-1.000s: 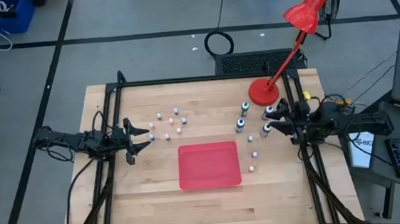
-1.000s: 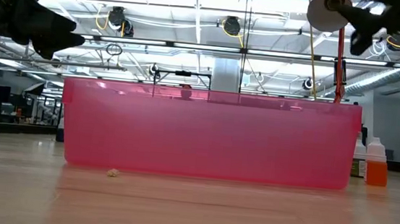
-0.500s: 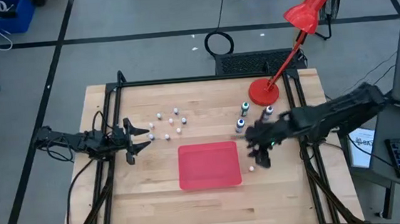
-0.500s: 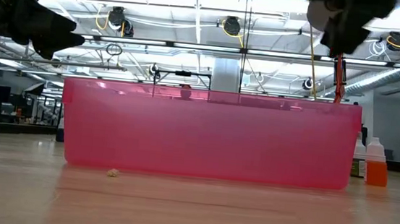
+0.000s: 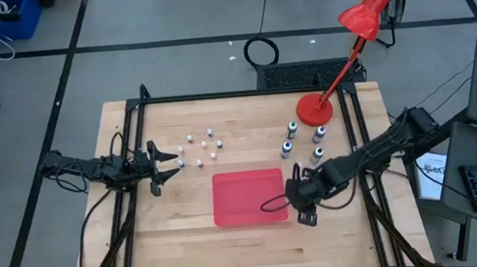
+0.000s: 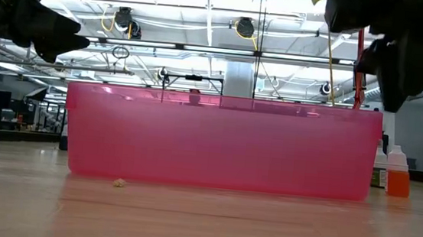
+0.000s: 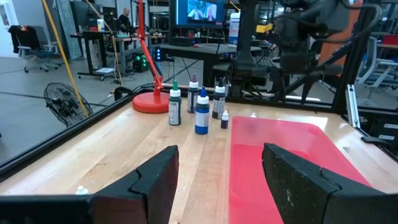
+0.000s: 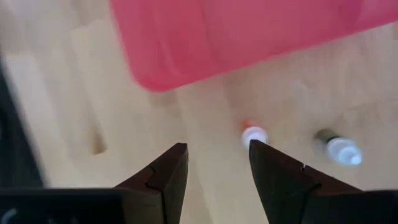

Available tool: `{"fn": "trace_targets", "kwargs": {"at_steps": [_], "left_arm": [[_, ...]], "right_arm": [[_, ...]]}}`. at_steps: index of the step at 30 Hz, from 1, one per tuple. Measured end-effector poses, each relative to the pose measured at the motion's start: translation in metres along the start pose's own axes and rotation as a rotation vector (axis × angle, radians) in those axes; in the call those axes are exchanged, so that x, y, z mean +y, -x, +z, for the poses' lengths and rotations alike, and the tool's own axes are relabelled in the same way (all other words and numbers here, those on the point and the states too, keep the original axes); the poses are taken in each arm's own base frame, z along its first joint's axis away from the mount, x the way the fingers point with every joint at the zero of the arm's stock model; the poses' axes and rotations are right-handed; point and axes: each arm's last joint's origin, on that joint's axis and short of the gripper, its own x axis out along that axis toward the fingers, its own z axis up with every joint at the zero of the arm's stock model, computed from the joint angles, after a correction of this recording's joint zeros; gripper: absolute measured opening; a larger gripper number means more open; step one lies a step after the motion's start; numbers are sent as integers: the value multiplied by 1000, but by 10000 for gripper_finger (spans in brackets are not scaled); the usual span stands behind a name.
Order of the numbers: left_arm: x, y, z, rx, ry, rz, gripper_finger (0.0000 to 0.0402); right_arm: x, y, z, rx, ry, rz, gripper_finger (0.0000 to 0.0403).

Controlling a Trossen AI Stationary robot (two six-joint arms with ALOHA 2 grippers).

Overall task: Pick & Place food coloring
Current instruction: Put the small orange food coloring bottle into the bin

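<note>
Robotics lab, monitor [image 7: 200, 12], office chair [image 7: 34, 46], ceiling piping [image 6: 202, 50]

Two black jointed arms, black cable looping off right arm [image 5: 368, 153]; dark angular tool fingers [image 7: 298, 180].

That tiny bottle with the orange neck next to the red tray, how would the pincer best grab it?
From straight above, I'd guess: the small bottle stands upright on the table, white cap up, just off the red tray corner. The open right pincer should close on the cap and neck, its narrowest part.
</note>
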Motion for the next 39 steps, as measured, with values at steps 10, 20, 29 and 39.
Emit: {"fn": "trace_targets", "kwargs": {"at_steps": [10, 20, 29, 39], "left_arm": [[0, 0, 0, 0, 0, 0, 232], [0, 0, 0, 0, 0, 0, 232], [0, 0, 0, 0, 0, 0, 232], [0, 0, 0, 0, 0, 0, 232]], "right_arm": [[-2, -13, -4, -67, 62, -160, 161], [-6, -32, -23, -42, 30, -170, 161], [-11, -50, -33, -66, 14, -143, 161], [-19, -68, -40, -114, 9, -98, 161]]}}
